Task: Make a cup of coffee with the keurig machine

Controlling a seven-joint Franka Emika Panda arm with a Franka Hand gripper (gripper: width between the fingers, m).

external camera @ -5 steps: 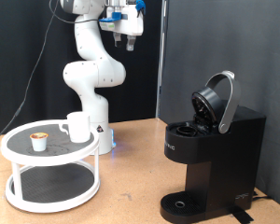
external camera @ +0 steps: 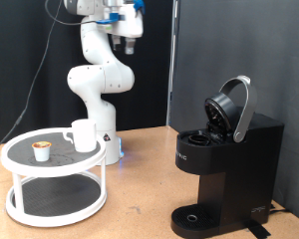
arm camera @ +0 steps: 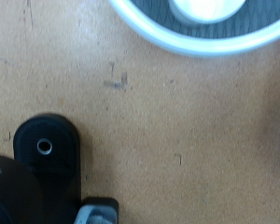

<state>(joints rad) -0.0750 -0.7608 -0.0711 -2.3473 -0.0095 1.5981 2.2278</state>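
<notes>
The white cup (external camera: pixel 83 134) stands on the top tier of a white round two-tier stand (external camera: pixel 56 185) at the exterior view's left, next to a tiny white pod with a brown top (external camera: pixel 42 150). The black keurig machine (external camera: pixel 225 169) stands at the exterior view's right with its domed lid (external camera: pixel 232 108) hinged open and its round drip tray (external camera: pixel 195 218) bare. My gripper (external camera: pixel 131 42) hangs high above the table near the exterior view's top, far from both and holding nothing. In the wrist view the cup (arm camera: pixel 207 8), the stand's rim (arm camera: pixel 177 41) and the drip tray (arm camera: pixel 47 147) show from above.
The wooden table (external camera: pixel 140 189) lies between the stand and the machine. The arm's white base (external camera: pixel 108 139) stands behind the stand. Black curtains hang at the back.
My gripper has shifted slightly toward the exterior view's left at the same height. The cup, the pod and the machine have not moved.
</notes>
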